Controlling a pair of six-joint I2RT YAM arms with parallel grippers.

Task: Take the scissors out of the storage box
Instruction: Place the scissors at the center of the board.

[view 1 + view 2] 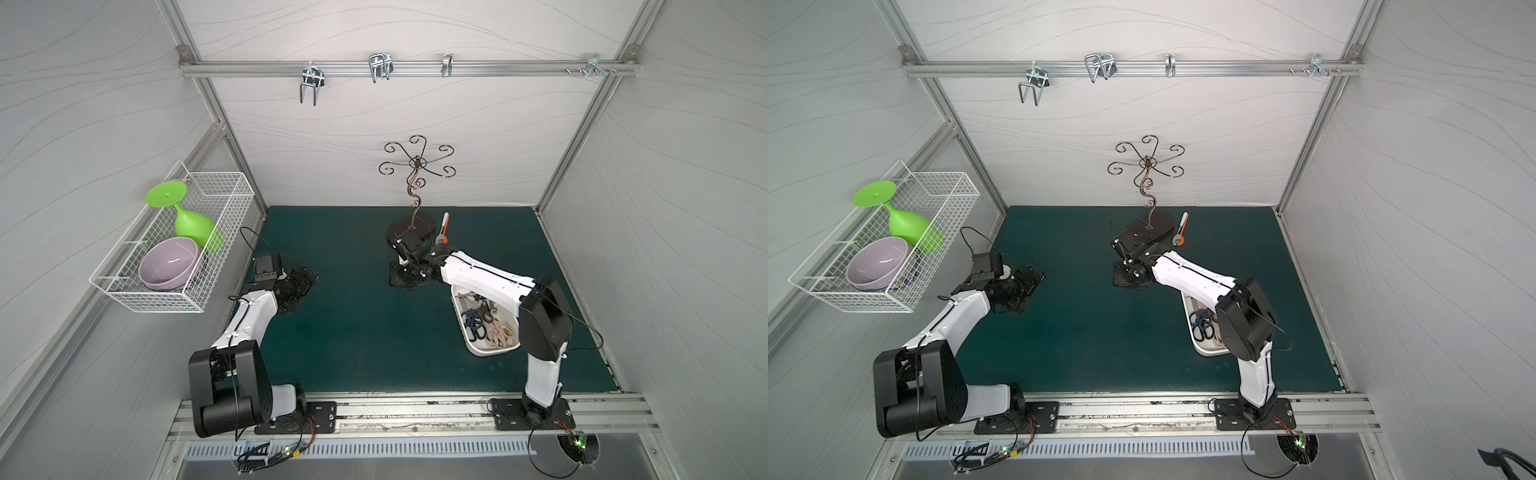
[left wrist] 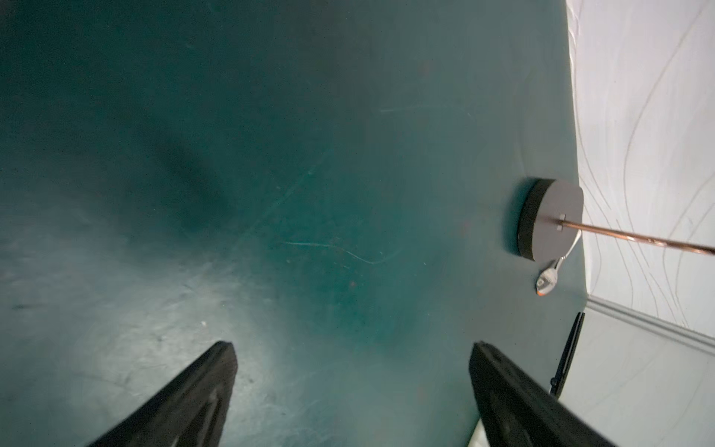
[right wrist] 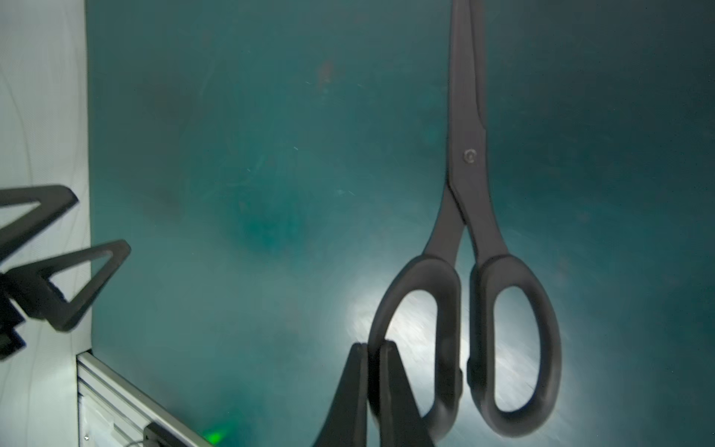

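In the right wrist view, my right gripper [image 3: 373,344] is shut on the rim of one handle loop of an all-black pair of scissors [image 3: 468,154]. This pair hangs over the green mat with its blades closed. In both top views that gripper [image 1: 405,276] points down at mid-table, left of the storage box [image 1: 490,353]. The white box lies partly under the right arm and holds several more scissors [image 1: 478,322], dark-handled and pink or cream [image 1: 500,332]. My left gripper [image 2: 352,344] stands wide open and empty over bare mat at the left [image 1: 305,276].
A scrolled metal stand on a black base [image 1: 411,228] is at the back, with a white-and-orange tool [image 1: 444,228] beside it. A wire basket [image 1: 174,305] on the left wall holds a green goblet and a purple bowl. Hooks hang from the rear rail [image 1: 380,68].
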